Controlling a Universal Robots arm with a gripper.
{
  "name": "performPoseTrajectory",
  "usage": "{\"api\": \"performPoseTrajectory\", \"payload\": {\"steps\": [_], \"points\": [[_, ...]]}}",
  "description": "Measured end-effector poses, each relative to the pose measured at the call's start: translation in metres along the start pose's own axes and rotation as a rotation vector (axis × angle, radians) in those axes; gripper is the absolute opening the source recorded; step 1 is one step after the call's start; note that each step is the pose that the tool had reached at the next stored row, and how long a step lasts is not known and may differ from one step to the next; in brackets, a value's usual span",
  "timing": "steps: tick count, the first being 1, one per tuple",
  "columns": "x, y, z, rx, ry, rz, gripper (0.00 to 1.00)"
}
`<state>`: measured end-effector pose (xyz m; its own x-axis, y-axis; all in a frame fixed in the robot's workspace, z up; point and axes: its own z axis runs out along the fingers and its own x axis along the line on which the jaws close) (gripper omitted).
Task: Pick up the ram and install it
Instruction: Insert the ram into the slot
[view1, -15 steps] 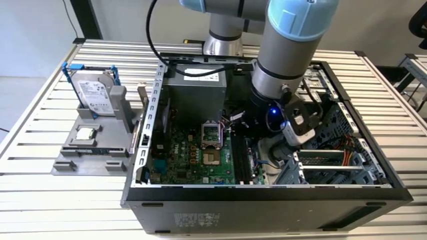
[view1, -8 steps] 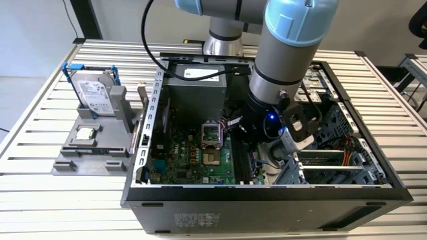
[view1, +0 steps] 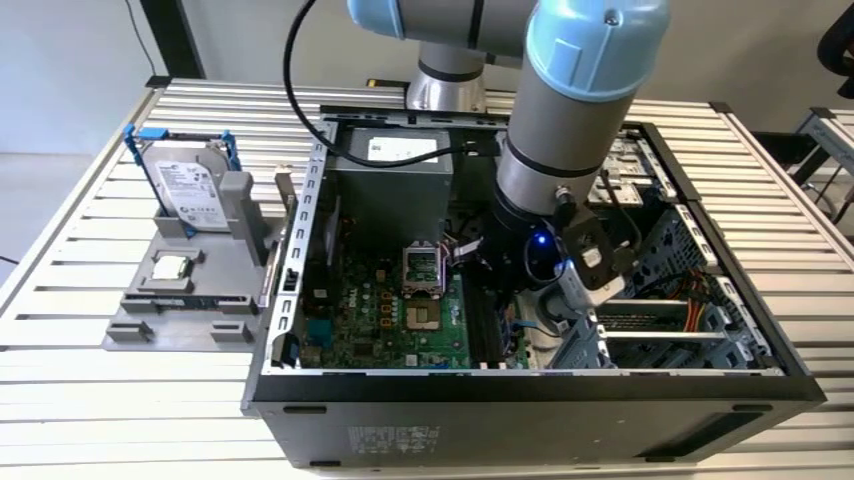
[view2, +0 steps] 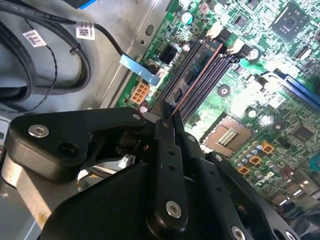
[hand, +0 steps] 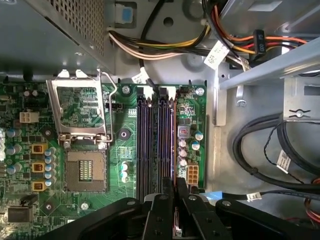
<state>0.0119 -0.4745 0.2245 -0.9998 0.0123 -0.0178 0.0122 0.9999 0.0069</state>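
Pinching the ram (view2: 196, 70) edge-on, the gripper (view2: 167, 122) holds it over the outermost memory slot (hand: 169, 145); it looks aligned, though seating is unclear. A slight tilt could jam it against the latches.

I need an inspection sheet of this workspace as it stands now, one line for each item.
Surface: slatted metal table carrying an open computer case.
Job's things: the ram is held edge-on along the memory slots of the motherboard; whether it is seated cannot be told.
Clutter: grey fixture at the exterior view's left, with a hard drive standing in it and a processor chip lying on it.
Grippers: tool shut on the ram, inside the case.
Cables: black cables beside the motherboard; orange and yellow wires above the slots.
Surroundings: pale floor; pale wall and a black post behind the table.
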Motion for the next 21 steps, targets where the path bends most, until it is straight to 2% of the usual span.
{"api": "performPoseTrajectory", "payload": {"steps": [3,9,14,21], "points": [[0.0001,0.0004,0.0031,0.0029,0.0,0.003,0.0],[0.0001,0.0034,0.0051,0.0062,-0.0002,0.014,0.0],[0.0002,0.0034,0.0073,0.0115,-0.0002,0.017,0.0],[0.0002,0.0046,0.0087,0.0117,-0.0003,0.025,0.0]]}}
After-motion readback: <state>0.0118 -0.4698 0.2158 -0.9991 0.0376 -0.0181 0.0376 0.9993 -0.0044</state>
